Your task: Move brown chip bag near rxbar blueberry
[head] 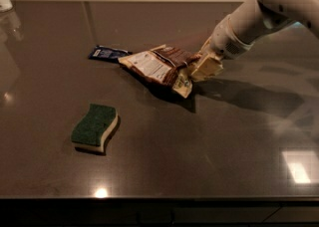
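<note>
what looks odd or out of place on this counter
Only the brown chip bag: crumpled and held askew, its right end pinched in the gripper, its left corner close to the rxbar blueberry. Nothing spilled; the green sponge lies flat.

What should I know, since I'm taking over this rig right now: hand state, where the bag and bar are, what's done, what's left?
Hand: shut on the right end of the bag, low over the table.
Bag: its left tip is right beside the bar; I cannot tell whether they touch.
Done: the bag is already near the bar.
Left: probably just open the hand and pull away.
The sponge sits apart at front left, not involved.
</note>
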Robot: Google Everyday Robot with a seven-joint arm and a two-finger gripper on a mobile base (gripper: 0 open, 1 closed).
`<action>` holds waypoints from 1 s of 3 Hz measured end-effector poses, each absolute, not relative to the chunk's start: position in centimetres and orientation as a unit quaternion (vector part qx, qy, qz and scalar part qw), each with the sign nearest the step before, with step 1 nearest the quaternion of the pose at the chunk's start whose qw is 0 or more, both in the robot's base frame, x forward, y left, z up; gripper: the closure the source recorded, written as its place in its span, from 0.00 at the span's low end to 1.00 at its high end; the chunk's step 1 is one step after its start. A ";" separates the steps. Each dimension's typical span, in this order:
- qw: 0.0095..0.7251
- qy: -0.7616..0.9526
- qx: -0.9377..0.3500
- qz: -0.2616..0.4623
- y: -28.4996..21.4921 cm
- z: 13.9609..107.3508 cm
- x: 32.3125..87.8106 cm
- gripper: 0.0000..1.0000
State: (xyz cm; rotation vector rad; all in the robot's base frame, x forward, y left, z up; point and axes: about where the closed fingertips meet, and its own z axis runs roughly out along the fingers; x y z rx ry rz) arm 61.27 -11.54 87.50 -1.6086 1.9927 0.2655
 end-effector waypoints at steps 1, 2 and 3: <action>0.279 0.737 -0.607 0.103 -10.3 87.3 62.2 0.82; 0.279 0.732 -0.612 0.104 -9.3 87.3 63.2 0.59; 0.280 0.730 -0.615 0.103 -8.6 87.7 64.2 0.35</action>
